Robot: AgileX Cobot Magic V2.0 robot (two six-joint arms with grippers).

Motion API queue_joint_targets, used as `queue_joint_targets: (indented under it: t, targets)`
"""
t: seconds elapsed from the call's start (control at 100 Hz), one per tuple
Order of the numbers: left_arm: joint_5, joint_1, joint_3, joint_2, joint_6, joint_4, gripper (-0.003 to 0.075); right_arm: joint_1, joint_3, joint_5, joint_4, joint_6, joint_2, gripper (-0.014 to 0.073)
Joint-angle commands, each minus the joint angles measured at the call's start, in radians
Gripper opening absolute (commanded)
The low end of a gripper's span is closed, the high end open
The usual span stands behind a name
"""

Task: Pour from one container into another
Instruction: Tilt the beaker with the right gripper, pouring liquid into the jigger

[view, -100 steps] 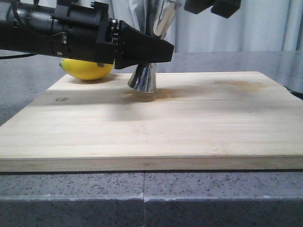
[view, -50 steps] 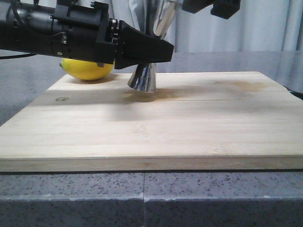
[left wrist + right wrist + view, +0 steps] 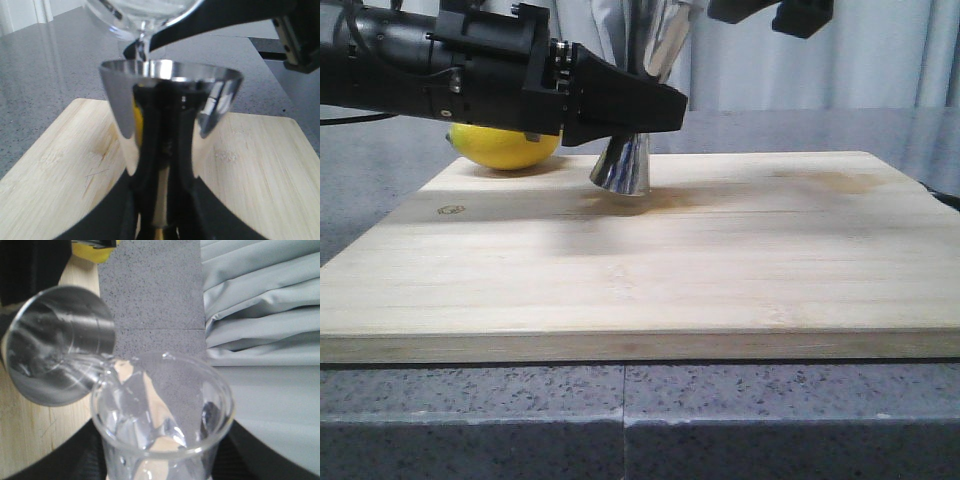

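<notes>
The steel jigger (image 3: pixel 620 165) is held tilted above the wooden board (image 3: pixel 650 260), and my left gripper (image 3: pixel 655 108) is shut on its narrow waist. In the left wrist view the black fingers (image 3: pixel 150 150) clasp the jigger (image 3: pixel 120 105) below its open upper cup. My right gripper (image 3: pixel 770 12) is high at the top edge, shut on the clear glass beaker (image 3: pixel 160 415). The beaker (image 3: pixel 145 15) is tipped, its lip over the rim of the jigger (image 3: pixel 55 345), and a thin clear stream runs into the cup. In the front view the beaker is out of frame.
A yellow lemon (image 3: pixel 505 148) lies on the board's far left corner, behind my left arm (image 3: pixel 430 70). The board sits on a grey speckled counter (image 3: pixel 620 420). Grey curtains (image 3: pixel 260 315) hang behind.
My right gripper has barely moved at the top edge of the front view. The left gripper, jigger and lemon have not moved.
</notes>
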Motion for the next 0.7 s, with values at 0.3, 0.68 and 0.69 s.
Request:
queue_joint_targets:
  t: [0.3, 0.68, 0.69]
  targets:
    - [0.108, -0.01, -0.028, -0.046, -0.004, -0.087, -0.0019, 0.0, -0.039, -0.06, -0.07, -0.01, -0.03, 0.0272]
    - [0.108, -0.01, -0.028, -0.046, -0.004, -0.087, -0.0019, 0.0, -0.039, -0.07, -0.076, -0.017, -0.03, 0.0272]
    - [0.108, -0.01, -0.028, -0.046, -0.004, -0.087, -0.0019, 0.0, -0.039, -0.07, -0.078, -0.019, -0.03, 0.0272]
